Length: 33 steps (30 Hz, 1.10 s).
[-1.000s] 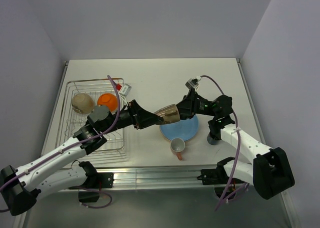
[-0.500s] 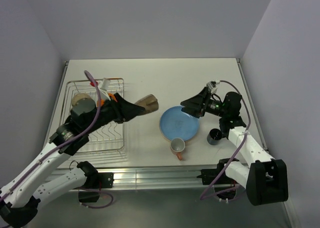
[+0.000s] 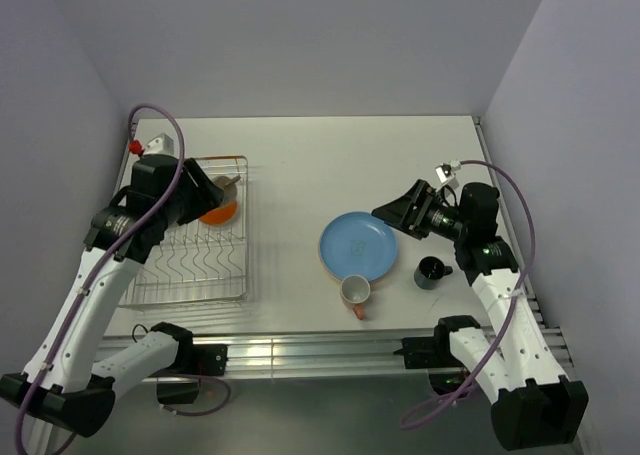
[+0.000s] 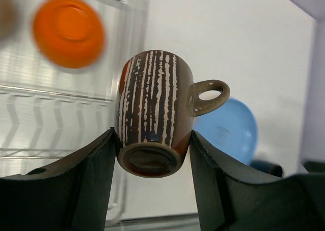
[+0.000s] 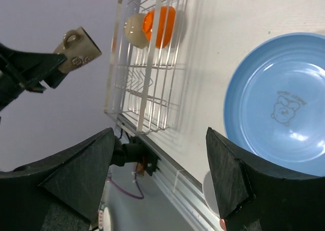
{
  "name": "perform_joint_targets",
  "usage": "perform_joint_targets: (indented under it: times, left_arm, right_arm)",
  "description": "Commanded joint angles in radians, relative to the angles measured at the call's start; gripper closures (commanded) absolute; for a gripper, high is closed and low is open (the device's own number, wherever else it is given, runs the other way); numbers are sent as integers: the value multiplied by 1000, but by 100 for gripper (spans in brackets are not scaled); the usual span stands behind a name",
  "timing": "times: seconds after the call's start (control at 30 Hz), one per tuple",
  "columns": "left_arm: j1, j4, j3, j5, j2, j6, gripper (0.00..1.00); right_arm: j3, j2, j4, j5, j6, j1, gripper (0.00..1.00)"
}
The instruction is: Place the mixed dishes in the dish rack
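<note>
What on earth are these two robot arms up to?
They are loading dishes into a wire dish rack. The left gripper holds a brown striped mug at the rack's edge, not yet set down. An orange bowl and a cream bowl sit inside. The right gripper hangs open and empty near the blue plate, which lies on the table with two more mugs.

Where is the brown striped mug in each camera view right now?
Top external: mug upper left, by the dish rack's far right corner.
Left wrist: mug centre, gripped in the left hand.
Right wrist: mug upper left, left of the rack.
Shared landmark: orange bowl in the rack.
</note>
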Motion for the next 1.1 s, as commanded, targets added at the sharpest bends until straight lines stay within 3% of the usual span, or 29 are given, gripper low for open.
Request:
perform_joint_targets:
  times: [0.0,0.1,0.33,0.73,1.07]
  left_arm:
    - [87,-67,76,-103,16,75,100]
    - [184,-79,64,-137,39,97,100]
    - [435,-20,-17,-12,86,112,100]
    - [481,-4,-7,74,189,-47,100]
    - [501,-12,-59,76,237,-327,100]
  right_arm:
    - [63,-36,-138,50,-105,-1,20]
    - [84,-67,-187,75,-139,5,20]
    - [104,-104,-232,93,-189,22,20]
    - [95,-117,-218,86,-177,35,20]
    - [67,-134,-198,57,-162,38,20]
